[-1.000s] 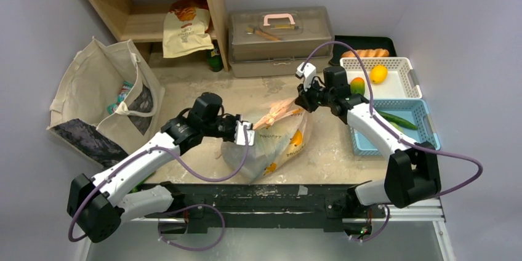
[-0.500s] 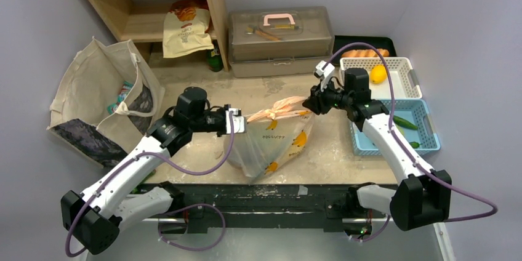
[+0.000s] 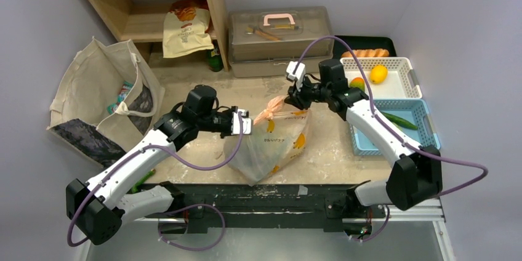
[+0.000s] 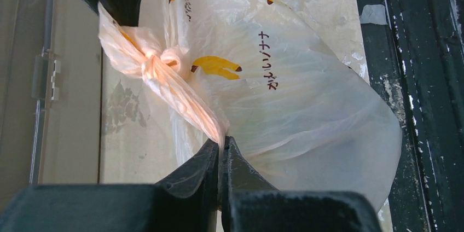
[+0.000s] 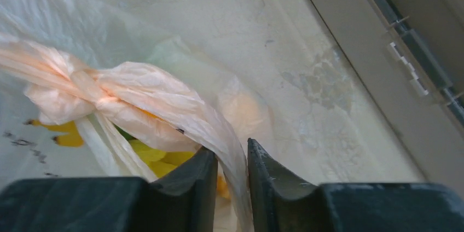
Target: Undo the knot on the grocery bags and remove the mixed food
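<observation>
Where knot of bag sits | toolbox behind | tote left | baskets right

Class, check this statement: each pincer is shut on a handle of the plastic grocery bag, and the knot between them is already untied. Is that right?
No. The knot is still tied; the left wrist view shows it as a tight twist beyond the left pincer. The rest stands: that pincer and the right pincer are each shut on a handle of the grocery bag.

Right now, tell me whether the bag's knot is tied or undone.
Tied. The knot is a tight twist; the left hand and right hand each pinch a strand from it.
</observation>
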### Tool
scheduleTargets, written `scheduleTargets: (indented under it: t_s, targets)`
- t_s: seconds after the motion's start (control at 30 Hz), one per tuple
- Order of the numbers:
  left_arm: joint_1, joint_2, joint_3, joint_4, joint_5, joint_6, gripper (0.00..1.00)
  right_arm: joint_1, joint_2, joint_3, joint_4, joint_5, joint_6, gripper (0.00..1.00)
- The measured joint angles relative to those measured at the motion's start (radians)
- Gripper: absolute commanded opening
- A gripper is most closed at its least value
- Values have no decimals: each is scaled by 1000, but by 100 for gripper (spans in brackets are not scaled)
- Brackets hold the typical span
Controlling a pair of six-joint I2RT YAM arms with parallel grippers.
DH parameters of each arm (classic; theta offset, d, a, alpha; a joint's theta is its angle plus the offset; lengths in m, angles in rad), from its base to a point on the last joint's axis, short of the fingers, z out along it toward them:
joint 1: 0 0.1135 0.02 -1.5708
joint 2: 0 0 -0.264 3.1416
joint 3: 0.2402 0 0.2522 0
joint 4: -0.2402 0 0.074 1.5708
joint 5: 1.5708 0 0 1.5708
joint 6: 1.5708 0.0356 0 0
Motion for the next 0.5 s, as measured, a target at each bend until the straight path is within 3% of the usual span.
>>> scheduleTargets:
  t_s: [0.2, 0.5]
  targets:
    - [0, 0, 3, -2, -20, 24, 0, 3, 86, 26, 11, 55, 32, 0]
    - [0, -129, -108, -8, -67, 218, 0, -95, -5, 20, 10, -40, 339, 0]
